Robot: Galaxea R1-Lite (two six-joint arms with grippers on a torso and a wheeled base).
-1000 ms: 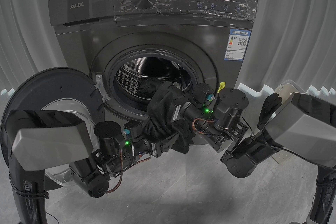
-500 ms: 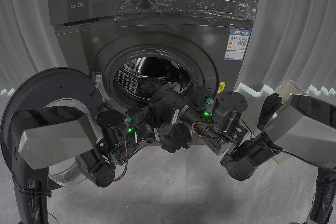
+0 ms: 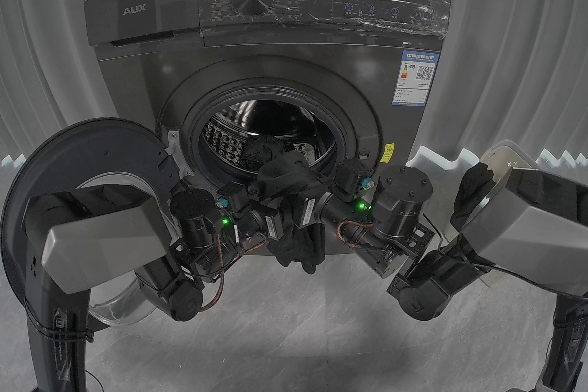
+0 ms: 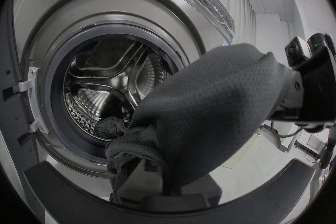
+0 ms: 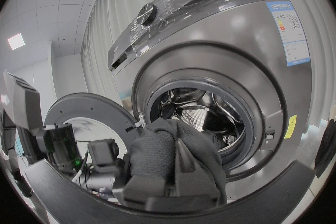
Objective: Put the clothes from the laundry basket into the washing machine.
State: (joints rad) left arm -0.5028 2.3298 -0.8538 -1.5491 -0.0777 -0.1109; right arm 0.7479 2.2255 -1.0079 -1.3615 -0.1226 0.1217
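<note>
The grey washing machine (image 3: 269, 50) faces me, its drum (image 3: 269, 136) open. A black garment (image 3: 289, 179) is bunched at the drum's lower rim, with one end hanging toward the floor. My left gripper (image 3: 280, 218) is shut on it from the left and my right gripper (image 3: 297, 202) from the right, close together. In the left wrist view the garment (image 4: 210, 105) drapes over my left gripper (image 4: 150, 175) and covers the fingertips. In the right wrist view it wraps my right gripper (image 5: 171, 168). A second black garment (image 4: 110, 126) lies inside the drum.
The round door (image 3: 79, 160) stands swung open to the left, close beside my left arm. A white laundry basket (image 3: 505, 157) with dark clothing (image 3: 471, 191) over its edge stands on the floor to the right of the machine. Grey floor lies in front.
The left arm has moved toward the drum opening, while the right arm has barely moved. The left gripper has closed in on the right one, and the cloth now sits bunched at the rim.
</note>
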